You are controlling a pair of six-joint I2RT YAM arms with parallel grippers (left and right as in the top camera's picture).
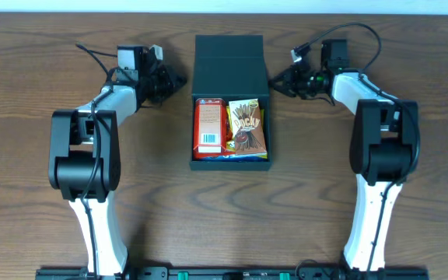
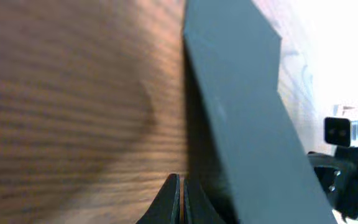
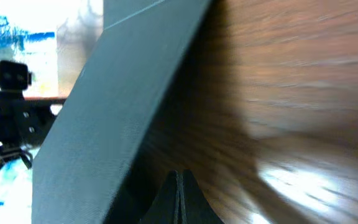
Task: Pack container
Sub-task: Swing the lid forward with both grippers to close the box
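Matte dark teal-black square cardboard container (image 1: 229,66) is sitting open on the wooden desk (image 1: 37,47), holding colourful snack packs (image 1: 247,128); left end effector (image 1: 179,80) and right end effector (image 1: 274,82) are flanking it, both pinched closed, empty.

You are looking straight down from overhead, taking in the whole table (image 1: 37,47). Your wrist cameras are sitting low and very close, facing inward from opposite sides of the container (image 1: 229,70); all three views are sharing its lid.

White links (image 1: 368,225), bulky black joints (image 1: 84,159), looping black cables (image 1: 356,29), pointed black left claw (image 2: 180,182), right claw (image 3: 180,178)
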